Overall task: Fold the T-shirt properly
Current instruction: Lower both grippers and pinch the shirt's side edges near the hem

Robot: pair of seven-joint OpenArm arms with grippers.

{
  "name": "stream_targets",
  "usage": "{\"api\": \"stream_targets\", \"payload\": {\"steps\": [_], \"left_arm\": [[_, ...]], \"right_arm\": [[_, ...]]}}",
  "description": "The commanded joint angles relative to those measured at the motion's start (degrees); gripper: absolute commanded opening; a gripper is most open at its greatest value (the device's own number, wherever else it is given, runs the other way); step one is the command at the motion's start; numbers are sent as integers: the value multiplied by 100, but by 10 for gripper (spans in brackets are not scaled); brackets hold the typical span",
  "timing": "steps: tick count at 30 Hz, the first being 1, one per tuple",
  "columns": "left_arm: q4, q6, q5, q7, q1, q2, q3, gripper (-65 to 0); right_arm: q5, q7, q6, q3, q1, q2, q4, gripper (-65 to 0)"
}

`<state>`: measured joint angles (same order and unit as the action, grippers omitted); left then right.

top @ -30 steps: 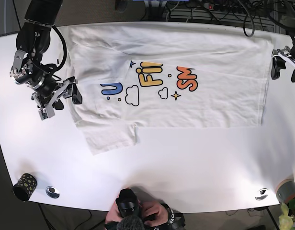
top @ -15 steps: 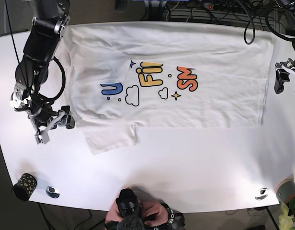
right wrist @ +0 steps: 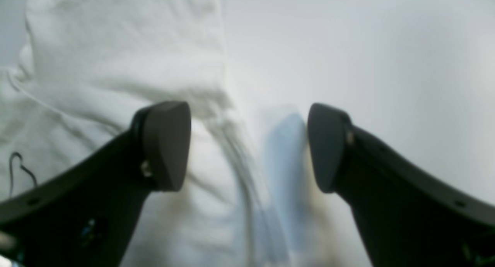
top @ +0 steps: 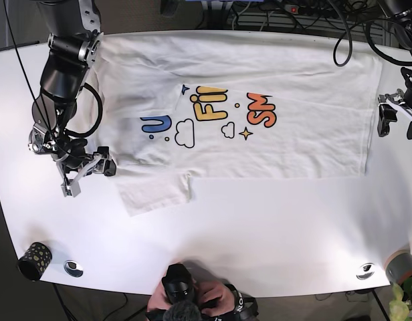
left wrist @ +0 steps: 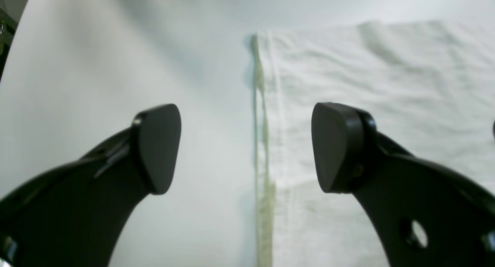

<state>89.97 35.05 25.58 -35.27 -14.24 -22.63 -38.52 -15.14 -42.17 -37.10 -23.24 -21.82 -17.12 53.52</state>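
Claws point(top: 85, 172) point(top: 396, 122) both hanging spread at shirt point(top: 293, 73) edges, pinching nothing, risking snagging one layer only and dragging cloth askew.

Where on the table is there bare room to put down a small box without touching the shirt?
The widest bare patch is the table in front of the T-shirt, reaching to the near edge between the two metal discs. A narrower strip lies by the right pincer. The far edge is crowded with cables.
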Motion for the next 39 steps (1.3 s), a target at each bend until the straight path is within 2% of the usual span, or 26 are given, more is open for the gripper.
{"api": "stream_targets", "payload": {"steps": [1,9,11,15,18,22,30,39], "left_arm": [[62,-37,-22,129,242,-141,76,-157],[-712,-45,-567,129,1050,-132,191,-154],[-958,-45,-717,129,1270,-132,270,-153],[-1644,-45,-1174,129,1824,-141,419,-151],[-2294,-45,-1420,138,2307,-141,481,-147],[-3252,-45,-1561,164,2940,-141,639,-115],[-4272,-45,-1552,164,3714,-141,1281,-110],[-4931,-45,-1552,164,4198,-141,1905,-114]], "right_arm": [[-91,213,-66,-1,-169,20,-11,-197],[-108,644,-66,-1,-169,64,-521,-209],[-108,679,-66,-1,-169,64,-521,-250],[-100,688,-66,-1,-169,64,-530,-401],[-100,688,-66,-1,-169,64,-521,-490],[-100,679,-83,8,-240,64,-521,-556],[-100,670,-118,8,-248,64,-512,-563],[-100,661,-118,8,-248,214,-503,-564]]}}
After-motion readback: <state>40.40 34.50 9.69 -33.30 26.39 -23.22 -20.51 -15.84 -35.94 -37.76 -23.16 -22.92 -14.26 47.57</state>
